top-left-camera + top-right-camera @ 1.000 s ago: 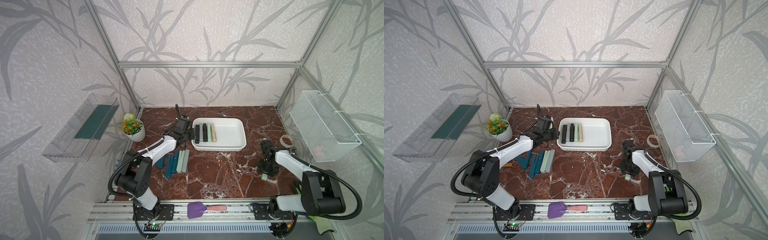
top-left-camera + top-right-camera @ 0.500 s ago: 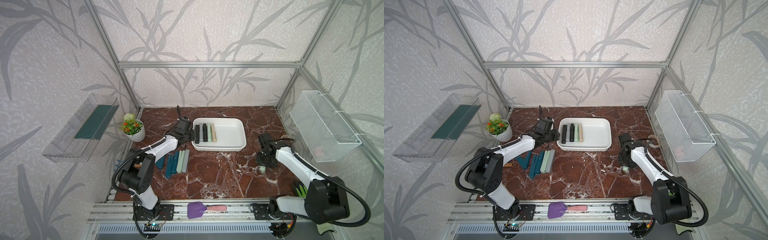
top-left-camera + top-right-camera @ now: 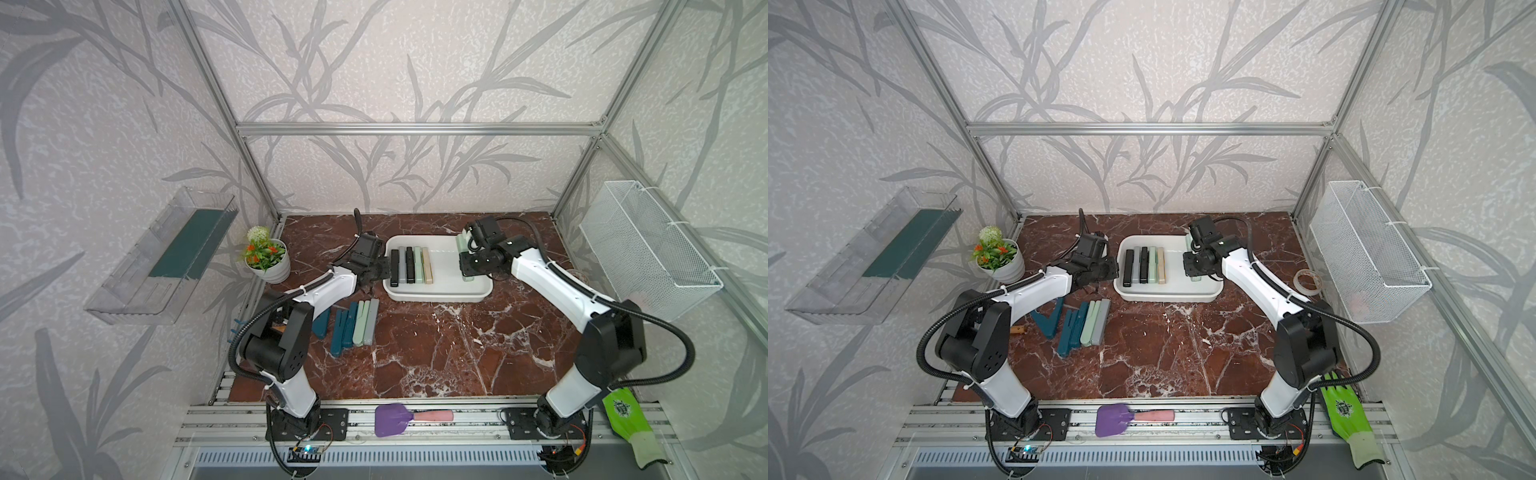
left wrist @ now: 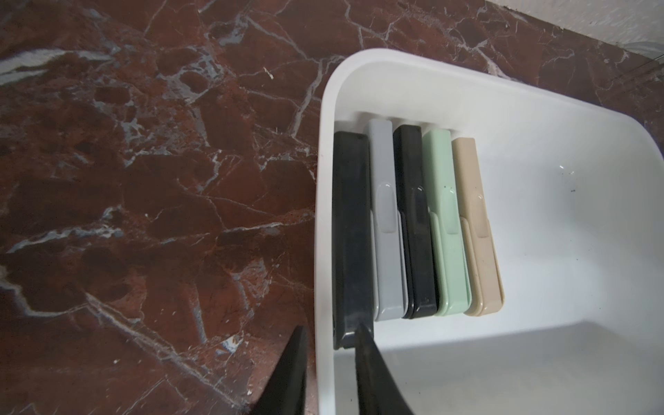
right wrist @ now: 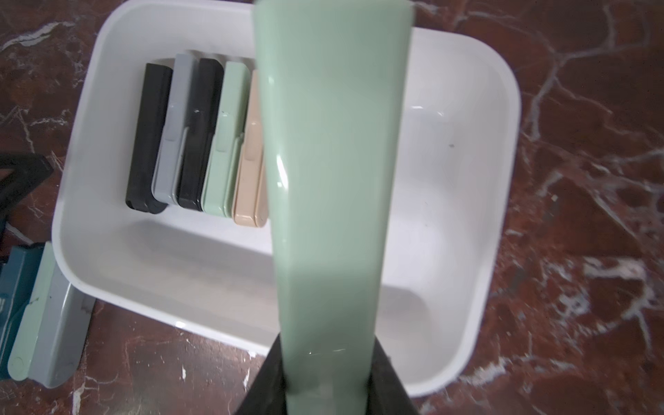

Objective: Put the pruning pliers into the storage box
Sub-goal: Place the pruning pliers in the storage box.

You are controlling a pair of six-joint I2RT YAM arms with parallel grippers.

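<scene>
Nearest, loose pliers lay on the marble tabletop. Beyond, the left gripper, jaws narrowly apart, straddled the wall of the storage box, perhaps touching the black pliers inside. The right gripper clamped pale green pliers above it.

In the right wrist view, the raised green pliers were cut off at the frame's edge and the beige pliers were partly hidden behind them. A pink thing in the wire basket was too small to be told.
</scene>
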